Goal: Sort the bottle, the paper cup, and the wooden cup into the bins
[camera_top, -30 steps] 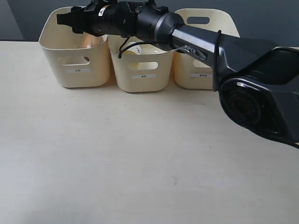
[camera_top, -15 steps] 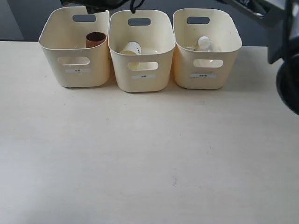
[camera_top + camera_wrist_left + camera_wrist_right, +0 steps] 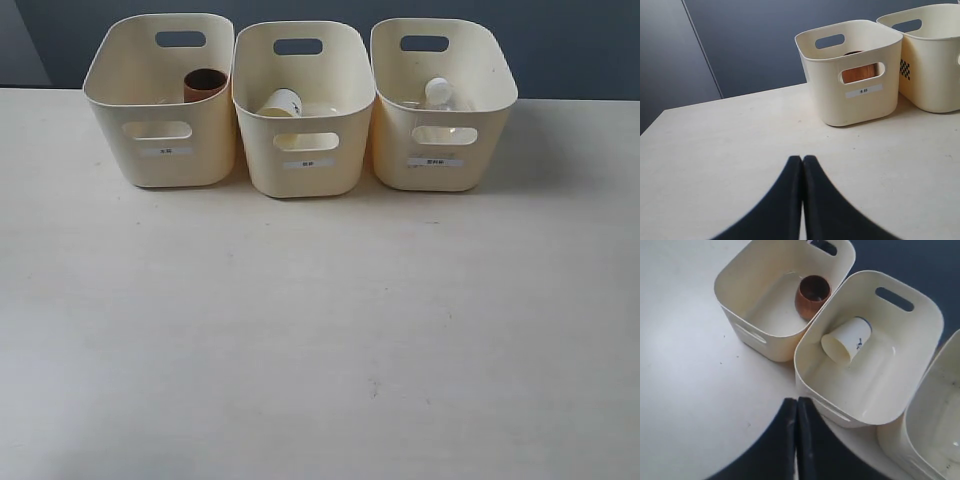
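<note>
**Inventory.** Three bins, one wooden cup, one paper cup, one bottle and two grippers.

**Bins.** The left bin (image 3: 115, 150), middle bin (image 3: 260, 165) and right bin (image 3: 395, 165) stand in a row, side by side, at the far edge of the table (image 3: 300, 330). All three are alike: smooth cream plastic, rounded corners, walls flaring slightly towards the rim, an oval handle cut-out in the front and back walls, and a small label on the front. The table surface is pale, matt and faintly speckled.

**Contents.**
- The wooden cup (image 3: 205, 82) is barrel-shaped, glossy reddish-brown and dark inside. It stands upright in the left bin, against the wall nearest the middle bin.
- The paper cup (image 3: 283, 102) is white and tapered, with a small dark print. It lies tipped on its side in the middle bin.
- The bottle (image 3: 437, 93) is clear plastic with a white screw cap. It sits in the right bin; its body is hard to make out.

**Grippers.** The left gripper (image 3: 802, 160) has smooth black fingers pressed together, with nothing between them. The right gripper (image 3: 796, 402) is likewise closed and empty, drawn back away from the bins.
</note>
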`<state>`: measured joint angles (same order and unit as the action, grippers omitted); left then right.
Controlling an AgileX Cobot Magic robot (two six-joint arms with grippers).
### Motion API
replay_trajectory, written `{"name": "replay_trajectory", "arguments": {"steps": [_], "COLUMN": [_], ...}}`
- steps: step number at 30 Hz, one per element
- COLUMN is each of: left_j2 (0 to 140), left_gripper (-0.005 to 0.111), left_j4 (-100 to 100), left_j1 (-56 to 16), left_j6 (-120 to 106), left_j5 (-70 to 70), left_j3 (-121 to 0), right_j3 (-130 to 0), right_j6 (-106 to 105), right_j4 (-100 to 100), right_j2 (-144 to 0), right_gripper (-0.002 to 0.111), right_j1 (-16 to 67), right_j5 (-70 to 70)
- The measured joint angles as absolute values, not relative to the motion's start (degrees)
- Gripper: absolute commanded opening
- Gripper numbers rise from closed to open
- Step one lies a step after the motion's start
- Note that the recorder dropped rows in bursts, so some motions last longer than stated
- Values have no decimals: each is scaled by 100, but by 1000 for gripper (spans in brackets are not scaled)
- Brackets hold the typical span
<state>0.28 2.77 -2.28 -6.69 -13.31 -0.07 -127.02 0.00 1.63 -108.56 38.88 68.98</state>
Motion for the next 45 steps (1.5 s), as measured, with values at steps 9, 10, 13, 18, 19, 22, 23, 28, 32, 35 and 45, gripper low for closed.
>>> {"name": "replay_trajectory", "arguments": {"steps": [9,10,13,18,19,22,23,28,32,35,45], "left_j2": [28,28,28,28,28,28,28,28,28,28,28], "left_gripper": [0,0,0,0,0,0,0,0,0,0,0], "left_j4": [277,277,277,277,277,277,277,277,277,277,277], "left_j1": [-228,-228,-228,-228,-228,-228,-228,-228,-228,-228,-228], "left_j6": [-669,-669,-669,-669,-669,-669,-669,-669,-669,-669,-669], "left_j5": [-1331,-1331,-1331,-1331,-1331,-1331,-1331,-1331,-1331,-1331,-1331], "left_j3": [-7,-7,-7,-7,-7,-7,-7,-7,-7,-7,-7], "right_j3": [-10889,-10631,-9563,-7809,-7561,-6718,-6524,-5668,-4931,-4392,-2706], "right_j6": [218,276,590,1008,1025,1048,1076,1142,1290,1419,1509], "right_j4": [574,675,1076,1180,1155,1144,1144,977,907,762,-173], "right_j2": [-8076,-7837,-6793,-5173,-4923,-3997,-3764,-2872,-2300,-2010,-1338], "right_gripper": [-1,-1,-1,-1,-1,-1,-1,-1,-1,-1,-1], "right_j1": [3888,3888,3888,3888,3888,3888,3888,3888,3888,3888,3888], "right_j5": [6963,6963,6974,6503,6391,6057,6010,5771,5472,5245,3454]}}
